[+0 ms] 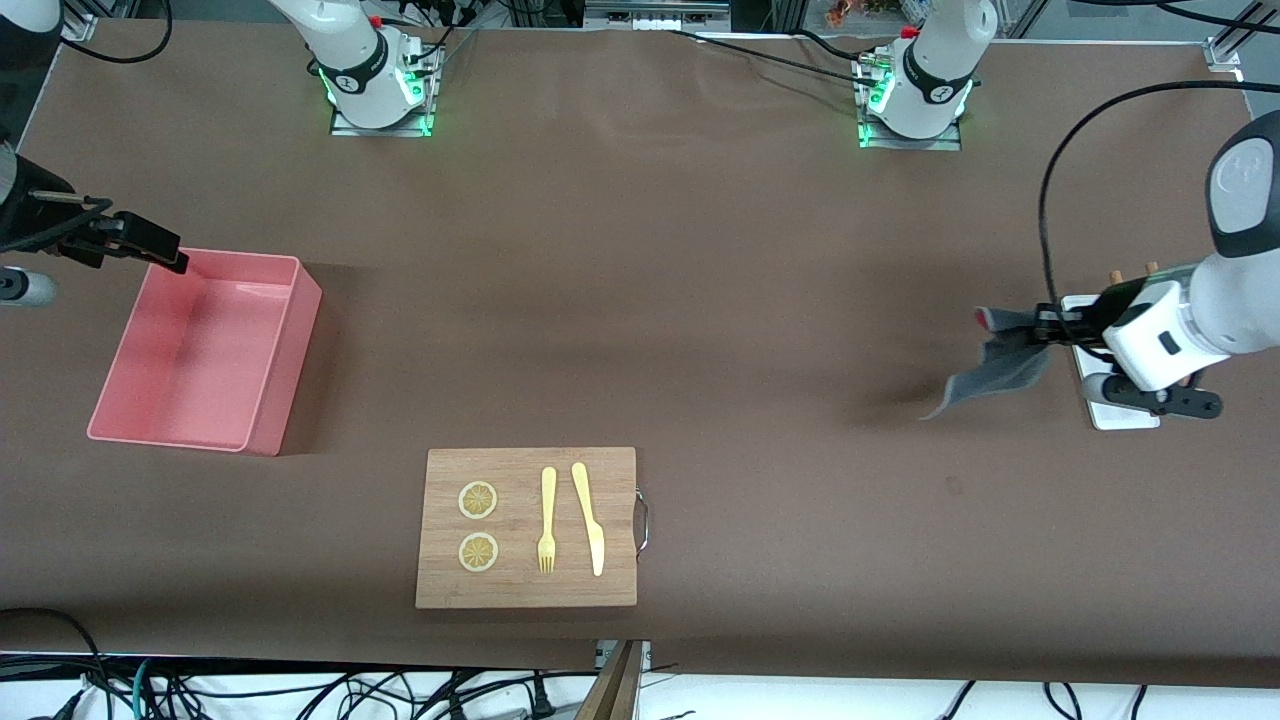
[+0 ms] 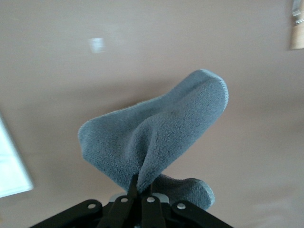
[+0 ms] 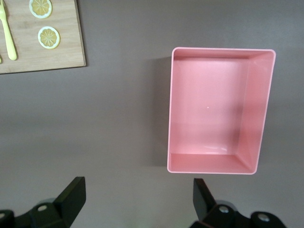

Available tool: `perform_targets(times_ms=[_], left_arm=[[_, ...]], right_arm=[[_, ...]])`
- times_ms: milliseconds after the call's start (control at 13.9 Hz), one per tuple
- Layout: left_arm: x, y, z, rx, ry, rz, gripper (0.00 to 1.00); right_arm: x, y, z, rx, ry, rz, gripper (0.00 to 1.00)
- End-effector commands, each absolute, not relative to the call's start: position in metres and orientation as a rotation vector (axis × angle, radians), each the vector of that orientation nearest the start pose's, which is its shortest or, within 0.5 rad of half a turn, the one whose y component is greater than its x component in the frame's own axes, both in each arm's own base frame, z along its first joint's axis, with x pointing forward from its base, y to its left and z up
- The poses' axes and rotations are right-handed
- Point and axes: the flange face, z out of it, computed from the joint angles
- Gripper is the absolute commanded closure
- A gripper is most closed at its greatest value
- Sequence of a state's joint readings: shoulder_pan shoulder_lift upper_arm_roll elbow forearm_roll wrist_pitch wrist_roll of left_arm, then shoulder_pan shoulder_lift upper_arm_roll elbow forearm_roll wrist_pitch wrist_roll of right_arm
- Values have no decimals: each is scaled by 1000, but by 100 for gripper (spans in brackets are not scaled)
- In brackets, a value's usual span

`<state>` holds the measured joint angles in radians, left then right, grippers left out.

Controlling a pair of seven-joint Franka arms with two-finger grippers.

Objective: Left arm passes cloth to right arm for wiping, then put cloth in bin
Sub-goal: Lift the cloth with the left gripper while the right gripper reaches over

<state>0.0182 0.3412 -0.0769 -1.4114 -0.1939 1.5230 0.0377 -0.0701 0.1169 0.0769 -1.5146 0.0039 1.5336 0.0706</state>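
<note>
Cloth: we see the dark-grey cloth (image 1: 995,368) off the surface, hanging in folds over bare brown covering near the left arm's end; one corner droops lowest, and in the left wrist view the fabric (image 2: 156,137) bulges out from the pinch point.
Left claw: the left claw (image 1: 1040,325) is pinched tight on one edge of the cloth, its black fingers (image 2: 135,199) pressed together with fabric between them.
Left arm: we find the left arm (image 1: 1225,290) coming in from the edge of the front view, the claw pointing mostly down toward the surface.
White tray: a small flat white tray (image 1: 1105,405) lies on the surface beneath the left wrist, partly covered by it.
Bin: the salmon-pink bin (image 1: 205,350) sits at the right arm's end, well apart from the cloth; the right wrist view shows its inside (image 3: 213,111) bare.
Right claw: the right claw (image 1: 150,245) hangs over the bin's rim with its fingers (image 3: 71,197) spread wide and nothing between them.
Right arm: we note the right arm (image 1: 40,220) waiting, at the edge of the front view, its claw pointing almost straight down.
Wooden board: a board (image 1: 527,527) lies nearer the front camera, carrying two lemon slices (image 1: 478,500), a yellow fork (image 1: 547,520) and a yellow knife (image 1: 588,518).
</note>
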Motion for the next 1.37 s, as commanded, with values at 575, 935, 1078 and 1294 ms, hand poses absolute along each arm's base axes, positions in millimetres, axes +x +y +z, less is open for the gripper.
perform_targets(times_ms=[575,935,1078,1294], left_arm=[[589,-371,534,-3357,-786,583,100],[586,-436,537,-3320,-1459,839,100],[586,-448,537,-3323,-1547,955,100],[589,-446,538,-3324,-1562,953,100]], right_arm=[[615,71,536,-3094,213,174,0],[626,128,515,-2953,491,170,0],[627,153,511,-2897,580,163,0],[624,188,508,-2839,717,173,0]])
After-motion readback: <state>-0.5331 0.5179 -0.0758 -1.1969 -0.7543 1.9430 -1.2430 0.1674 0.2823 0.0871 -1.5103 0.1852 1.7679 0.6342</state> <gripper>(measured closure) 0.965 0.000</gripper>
